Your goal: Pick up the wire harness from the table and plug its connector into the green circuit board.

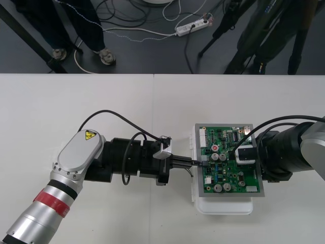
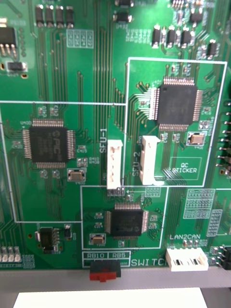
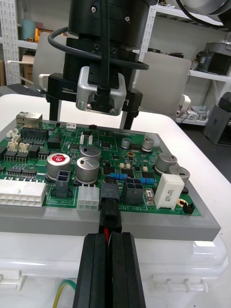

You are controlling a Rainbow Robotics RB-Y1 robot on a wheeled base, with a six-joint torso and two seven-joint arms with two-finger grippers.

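The left gripper (image 1: 194,162) reaches in level from 8 o'clock, its fingers (image 3: 122,269) pressed together on the wires just behind the wire harness's black plug (image 3: 109,211), a red wire (image 3: 104,233) showing between them. It is held low and square so the plug meets the edge connector at the 9 o'clock side of the green circuit board (image 1: 228,175). The plug sits at the mouth of that connector; whether it is fully seated is hard to judge. A green wire (image 3: 62,292) trails below over the white base (image 1: 223,206). The right gripper (image 1: 239,152) stands over the board's 3 o'clock side, apparently spread wide, probably to steady the board against the push.
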